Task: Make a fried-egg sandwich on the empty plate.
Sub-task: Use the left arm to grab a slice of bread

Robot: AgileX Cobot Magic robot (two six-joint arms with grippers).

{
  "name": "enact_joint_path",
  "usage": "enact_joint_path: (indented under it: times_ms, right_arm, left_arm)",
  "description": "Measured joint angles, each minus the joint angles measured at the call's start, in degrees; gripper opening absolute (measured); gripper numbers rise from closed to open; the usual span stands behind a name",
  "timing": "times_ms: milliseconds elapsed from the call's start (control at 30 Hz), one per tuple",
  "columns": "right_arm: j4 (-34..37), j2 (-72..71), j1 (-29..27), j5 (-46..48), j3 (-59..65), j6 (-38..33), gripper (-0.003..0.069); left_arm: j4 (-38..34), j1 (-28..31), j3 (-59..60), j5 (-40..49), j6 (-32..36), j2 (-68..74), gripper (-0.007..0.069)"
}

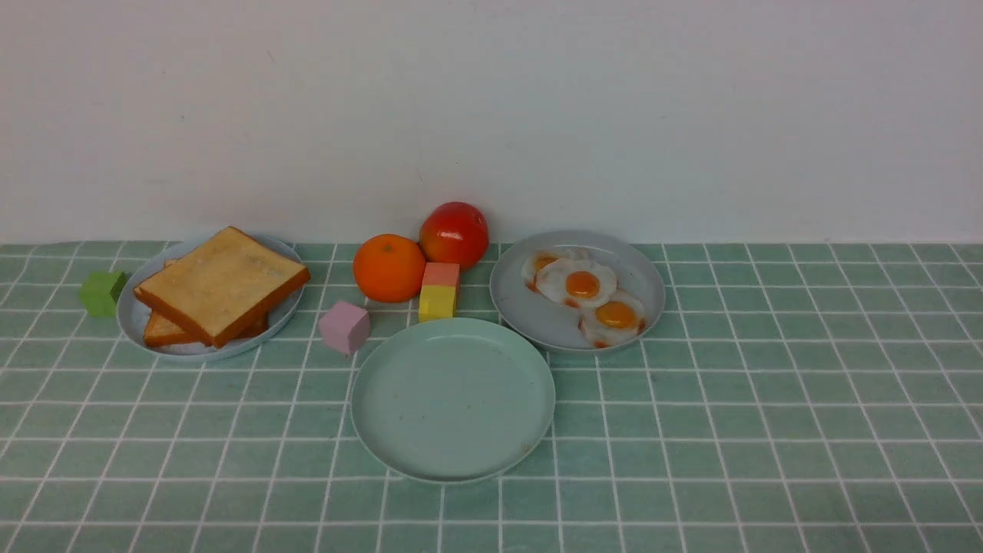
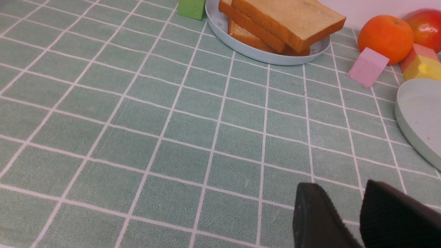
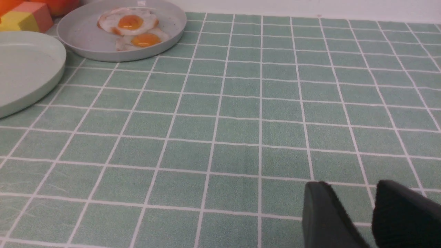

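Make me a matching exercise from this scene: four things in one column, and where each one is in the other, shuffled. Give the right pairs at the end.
Things
1. Toast slices
2. Fried eggs
3. Mint-green plate
4. Yellow block

Places
A. On the table, with nothing on it
B. On the grey plate right of the red fruit
C. Directly in front of the salmon-coloured block
D. Stacked on the pale blue-grey plate at the left

Right pairs: 1-D, 2-B, 3-A, 4-C
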Motion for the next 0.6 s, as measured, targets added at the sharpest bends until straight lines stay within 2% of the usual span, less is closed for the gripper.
enact_joint_path:
  times_ms: [600]
  right_arm:
    - [0.0, 0.0, 0.0, 0.0, 0.0, 0.0, 0.0239]
  left_arm:
    - [-0.6, 0.0, 0.0, -1.4, -0.2, 0.0, 0.0228]
